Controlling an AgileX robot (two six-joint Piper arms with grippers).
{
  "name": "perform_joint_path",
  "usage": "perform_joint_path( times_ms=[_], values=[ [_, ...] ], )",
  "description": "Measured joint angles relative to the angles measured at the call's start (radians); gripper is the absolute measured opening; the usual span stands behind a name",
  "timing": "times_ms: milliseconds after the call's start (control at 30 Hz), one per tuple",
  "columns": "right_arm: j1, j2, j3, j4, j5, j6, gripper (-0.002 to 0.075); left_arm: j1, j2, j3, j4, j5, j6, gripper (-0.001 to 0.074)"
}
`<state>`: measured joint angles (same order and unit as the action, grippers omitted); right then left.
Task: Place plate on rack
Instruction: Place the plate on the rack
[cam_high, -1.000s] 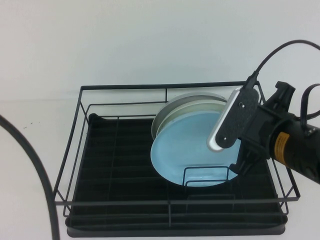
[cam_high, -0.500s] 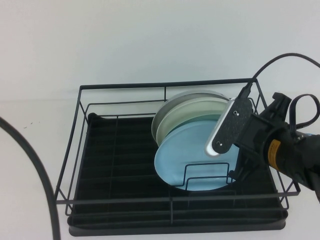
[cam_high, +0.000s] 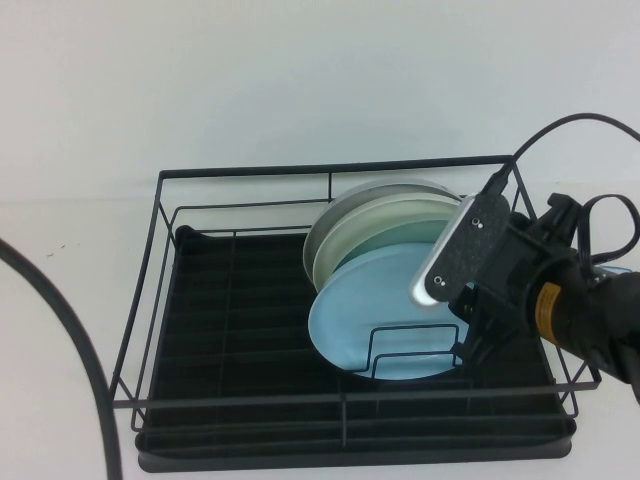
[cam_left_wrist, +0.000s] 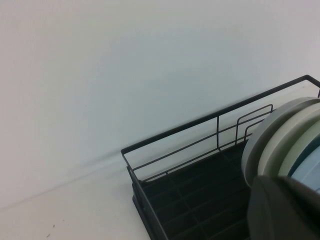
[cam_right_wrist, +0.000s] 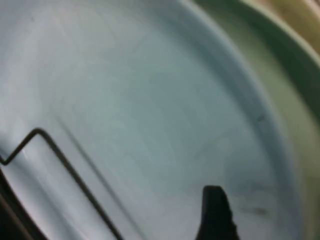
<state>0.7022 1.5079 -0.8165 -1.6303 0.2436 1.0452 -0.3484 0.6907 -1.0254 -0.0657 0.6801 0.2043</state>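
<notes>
**Sky-blue plate standing in the rack, right pincer at its edge**

Nearest the robot, a thick black cable (cam_high: 70, 340) is seen curving across the white table (cam_high: 80, 230) on the left side. The large rectangular black wire dish rack (cam_high: 250, 335) with its slotted black tray base is set on the table just beyond. A small upright wire loop divider (cam_high: 415, 340) rises near the rack's front right part, and the round light sky-blue plate (cam_high: 365, 310) is stood on edge directly behind it, tilted back, its lower rim down at the tray base. In the right wrist view the plate's face (cam_right_wrist: 140, 115) fills the picture, crossed by the divider wire (cam_right_wrist: 65, 165).

The right pincer (cam_high: 470, 345) is held inside the rack's right end, at the plate's right edge, below a silver-edged black plate on the wrist (cam_high: 460, 250). One dark fingertip (cam_right_wrist: 215, 212) is seen against the plate's face; the jaws are opening, letting the plate go.

Behind the sky-blue plate, a pale mint-green plate (cam_high: 385, 232), then a cream plate (cam_high: 345, 225) and a grey plate (cam_high: 322, 232) are leaned in a row toward the rack's back rail.

The left pincer is held high above the table, out of the high view, and is seen only as a dark blurred shape in the left wrist view; its jaws cannot be made out.
</notes>
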Motion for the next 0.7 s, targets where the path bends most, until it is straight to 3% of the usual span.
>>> perform_joint_path(
  times_ms=[467, 700],
  values=[
    [0.0, -0.268, 0.002, -0.002, -0.064, 0.061, 0.0445, 0.0, 0.0, 0.0, 0.001, 0.0, 0.0, 0.0],
    [0.0, -0.283, 0.002, -0.002, -0.083, 0.067, 0.0445, 0.0, 0.0, 0.0, 0.001, 0.002, 0.0, 0.0]
  ],
)
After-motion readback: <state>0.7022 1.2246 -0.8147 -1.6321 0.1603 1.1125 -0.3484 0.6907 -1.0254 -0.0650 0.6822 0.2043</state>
